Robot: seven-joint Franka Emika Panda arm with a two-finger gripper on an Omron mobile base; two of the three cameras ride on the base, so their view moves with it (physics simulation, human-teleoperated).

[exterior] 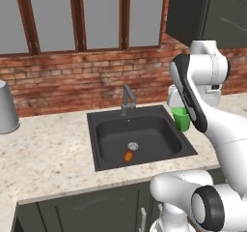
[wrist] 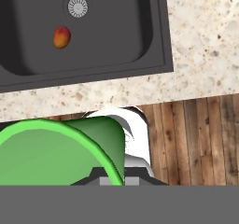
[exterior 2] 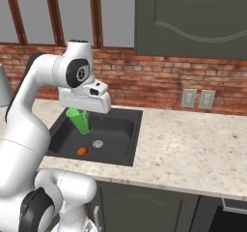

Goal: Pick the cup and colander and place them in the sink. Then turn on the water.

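My gripper [exterior 2: 77,113] is shut on the cup [exterior 2: 79,121], a bright-green tumbler held tilted in front of the sink [exterior 2: 118,129]. In the left base view the cup [exterior: 182,119] hangs by the sink's [exterior: 149,129] right rim, half behind my arm. Its green rim [wrist: 51,153] takes up the lower left of the hand view, with the fingertips showing at the bottom; the dark basin [wrist: 116,27] lies beyond. No water comes from the faucet [exterior: 128,100]. The colander is out of view.
A small orange item [exterior: 128,156] lies in the basin beside the round drain [exterior: 132,146]. A large grey metal cylinder [exterior: 5,108] stands on the counter far left. Speckled counter [exterior 2: 193,144] stretches to the right, with wall outlets [exterior 2: 198,99] above.
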